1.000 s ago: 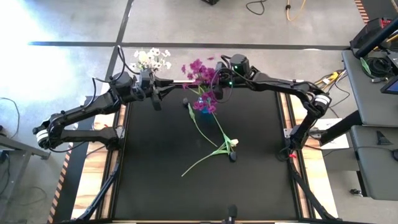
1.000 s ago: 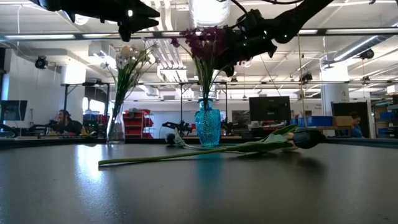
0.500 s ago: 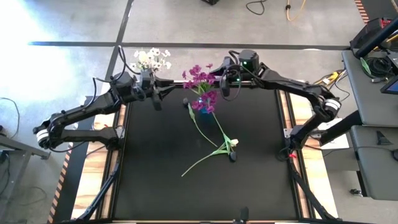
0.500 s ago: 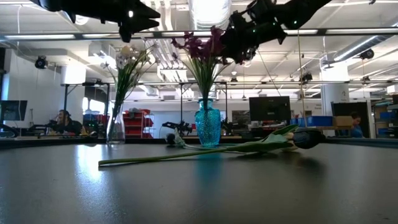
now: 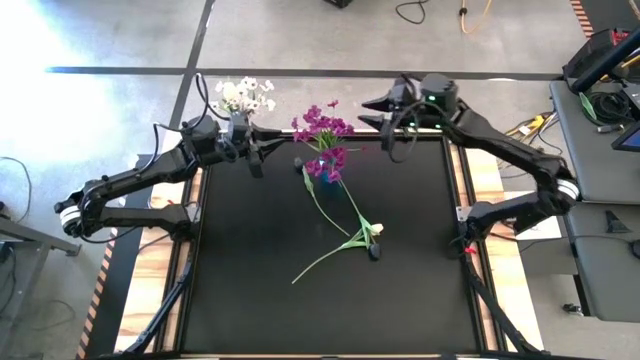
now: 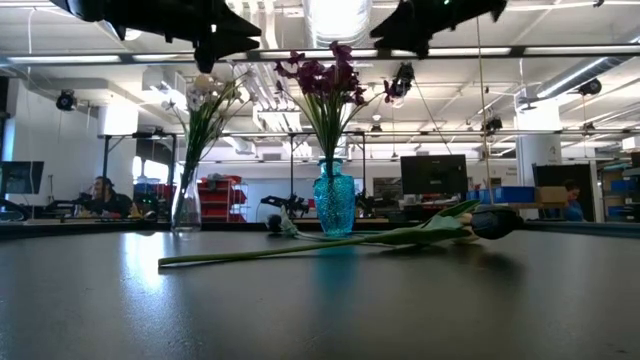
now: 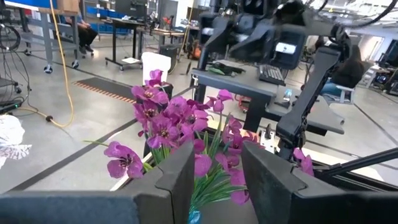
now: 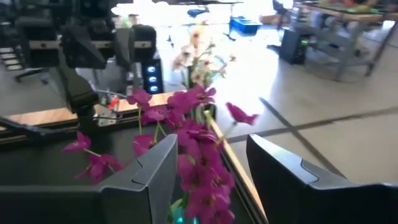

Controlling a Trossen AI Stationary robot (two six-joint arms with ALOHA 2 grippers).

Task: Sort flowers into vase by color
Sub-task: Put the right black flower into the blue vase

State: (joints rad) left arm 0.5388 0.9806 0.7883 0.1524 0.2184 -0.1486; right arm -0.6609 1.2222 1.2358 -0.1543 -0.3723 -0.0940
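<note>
The right gripper (image 5: 385, 103) had been drawn back, open and empty, from the magenta sprays (image 5: 322, 125) in the blue vase (image 6: 334, 200). The left gripper (image 5: 254, 160), open and empty, was held by the white blossoms (image 5: 243, 95). Next, the tulips (image 5: 372, 238) on the desk (image 5: 400, 280) would need grasping.

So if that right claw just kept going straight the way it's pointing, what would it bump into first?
Probably the magenta flowers in the blue vase. The right gripper, open and empty, points at them, and its wrist view shows the blooms framed between its fingers. Depth is unclear.
</note>
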